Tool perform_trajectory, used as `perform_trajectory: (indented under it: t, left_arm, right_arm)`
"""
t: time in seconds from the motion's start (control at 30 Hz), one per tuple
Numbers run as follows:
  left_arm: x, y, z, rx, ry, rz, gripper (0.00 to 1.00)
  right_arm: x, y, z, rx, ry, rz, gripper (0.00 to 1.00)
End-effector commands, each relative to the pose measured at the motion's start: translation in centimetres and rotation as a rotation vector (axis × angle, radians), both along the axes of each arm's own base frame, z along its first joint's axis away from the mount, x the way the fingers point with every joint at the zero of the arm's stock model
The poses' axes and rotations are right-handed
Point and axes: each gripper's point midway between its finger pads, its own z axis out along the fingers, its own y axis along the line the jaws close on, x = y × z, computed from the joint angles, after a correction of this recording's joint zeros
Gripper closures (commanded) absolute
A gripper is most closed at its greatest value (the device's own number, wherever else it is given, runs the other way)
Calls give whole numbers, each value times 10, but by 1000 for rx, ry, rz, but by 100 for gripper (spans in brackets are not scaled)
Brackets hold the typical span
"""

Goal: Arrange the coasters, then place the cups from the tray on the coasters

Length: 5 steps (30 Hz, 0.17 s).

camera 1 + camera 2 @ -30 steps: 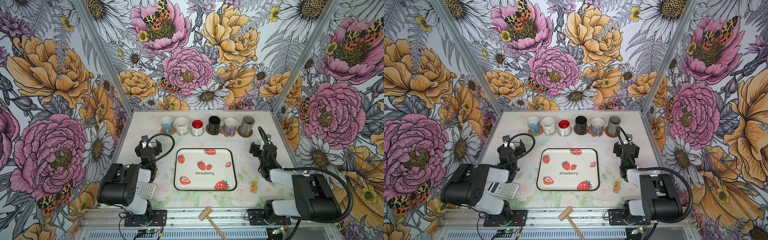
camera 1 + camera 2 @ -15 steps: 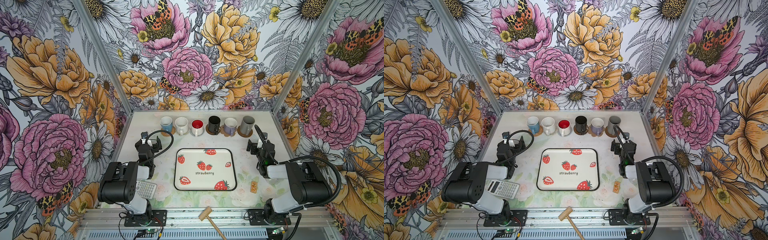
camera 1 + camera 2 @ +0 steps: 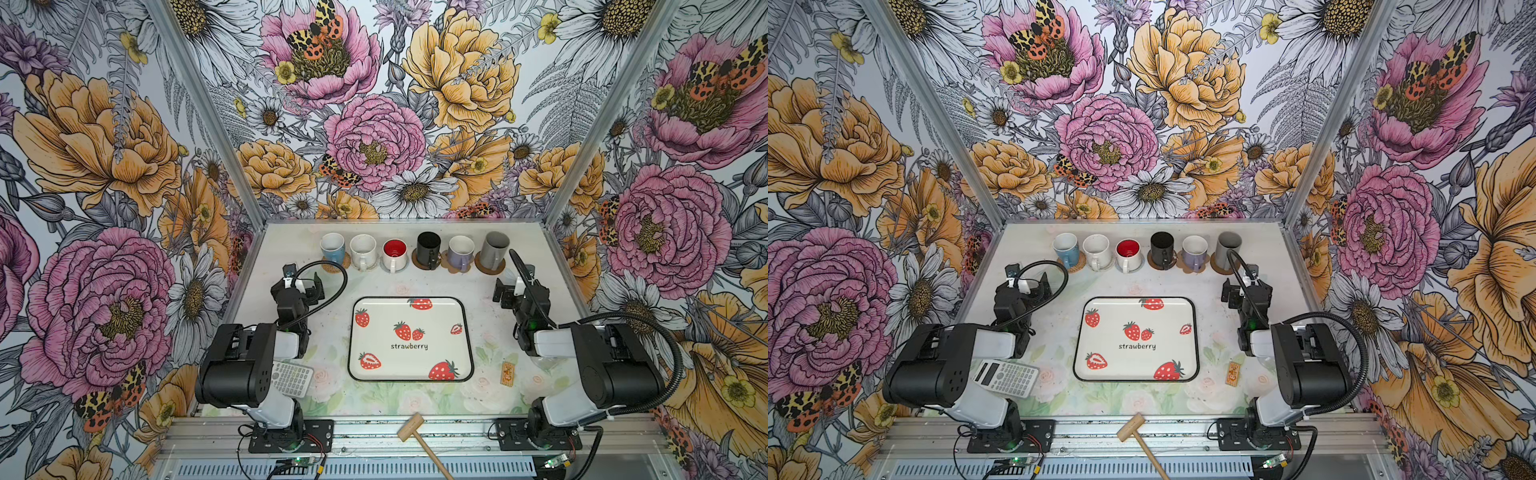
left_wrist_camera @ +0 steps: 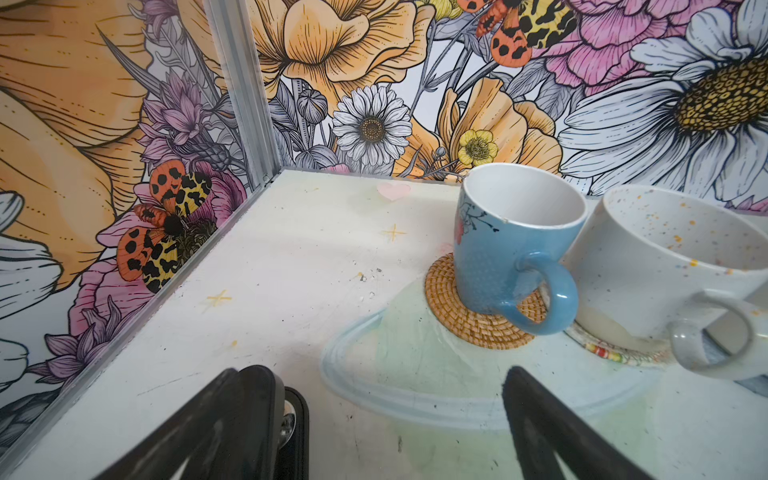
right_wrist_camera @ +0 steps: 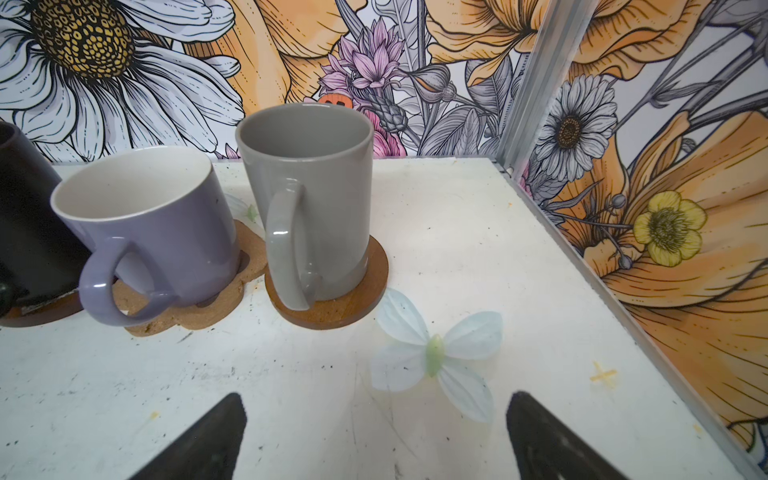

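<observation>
Six cups stand in a row at the back, each on a coaster: light blue [image 3: 333, 247], white [image 3: 363, 251], red-inside [image 3: 395, 254], black [image 3: 428, 248], lavender [image 3: 460, 252] and grey [image 3: 494, 249]. The strawberry tray [image 3: 440, 307] lies bare at mid-table. My left gripper [image 3: 303, 282] is open, short of the blue cup [image 4: 511, 249] on its woven tan coaster [image 4: 457, 320]. My right gripper [image 3: 509, 289] is open, short of the grey cup [image 5: 307, 199] on a brown disc [image 5: 357, 307]. The lavender cup [image 5: 158, 232] sits on the paw coaster [image 5: 199, 311].
A grey calculator [image 3: 291, 378] lies under the left arm's elbow. A small orange ticket [image 3: 507, 372] lies right of the tray. A wooden mallet [image 3: 415, 428] rests on the front rail. Flowered walls close the table on three sides.
Over the first half second the right arm folded up and its gripper shifted slightly left and back. The left gripper edged slightly back. Cups and tray have not moved.
</observation>
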Motion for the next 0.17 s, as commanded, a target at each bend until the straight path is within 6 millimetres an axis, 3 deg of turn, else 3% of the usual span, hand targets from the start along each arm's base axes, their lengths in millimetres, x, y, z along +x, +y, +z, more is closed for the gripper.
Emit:
perform_trajectory:
  t: [0.0,0.13]
  left_arm:
    - [3,-4,5,-13,-16,-23,1]
    - [3,-4,5,-14,-17,-22,1]
  right_arm:
    - [8,0,14,1,-45,10,0]
    - [8,1,14,0,-46,12,0]
